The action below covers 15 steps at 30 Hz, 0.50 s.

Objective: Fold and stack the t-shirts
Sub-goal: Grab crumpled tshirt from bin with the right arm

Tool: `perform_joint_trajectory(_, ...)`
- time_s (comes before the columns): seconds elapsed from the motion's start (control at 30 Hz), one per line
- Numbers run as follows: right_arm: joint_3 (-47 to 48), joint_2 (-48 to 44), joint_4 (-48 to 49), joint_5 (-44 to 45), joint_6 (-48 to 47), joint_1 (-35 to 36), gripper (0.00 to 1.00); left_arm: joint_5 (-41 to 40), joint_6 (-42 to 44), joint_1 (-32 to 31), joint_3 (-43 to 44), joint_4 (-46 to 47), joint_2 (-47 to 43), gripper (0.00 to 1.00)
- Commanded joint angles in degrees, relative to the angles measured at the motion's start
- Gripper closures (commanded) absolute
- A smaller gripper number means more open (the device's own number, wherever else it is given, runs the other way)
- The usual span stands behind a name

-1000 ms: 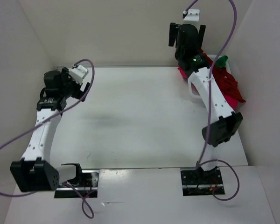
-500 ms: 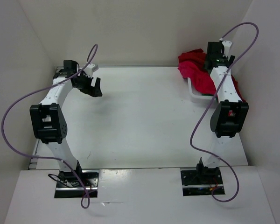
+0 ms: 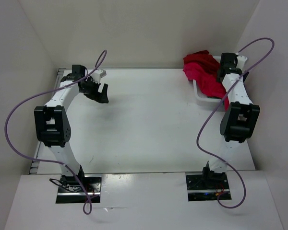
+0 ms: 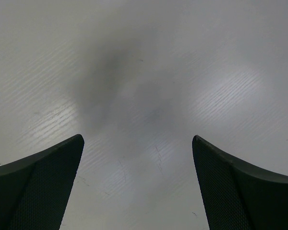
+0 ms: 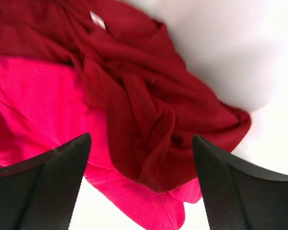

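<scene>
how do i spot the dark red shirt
At the table's far right corner stands a basket. The dark red shirt lies crumpled on top of its heap, with a small white tag; the crimson shirt beneath is brighter, pinker.

The setting is a laboratory robot test cell. A bare white bench (image 3: 144,124) is boxed in by plain white walls (image 3: 134,33). A left arm (image 3: 50,125) and a right arm (image 3: 239,120) are bolted to base plates (image 3: 93,184) at its near edge, trailing loose purple cables (image 3: 198,138).
</scene>
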Motion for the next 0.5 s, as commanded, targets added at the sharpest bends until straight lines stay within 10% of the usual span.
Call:
perform_joint_trajectory(0.0, -2.23, -2.69, -1.26, -2.63, 2.54, -2.58, 0.14, 1.32, -1.37, 0.24, -0.21, 0.41, -0.37, 0.00)
perform_joint_trajectory(0.47, -2.51, -3.74, -3.20, -3.18, 5.00, -3.73, 1.00, 2.47, -2.42, 0.24, 0.59, 0.94, -1.50, 0.00)
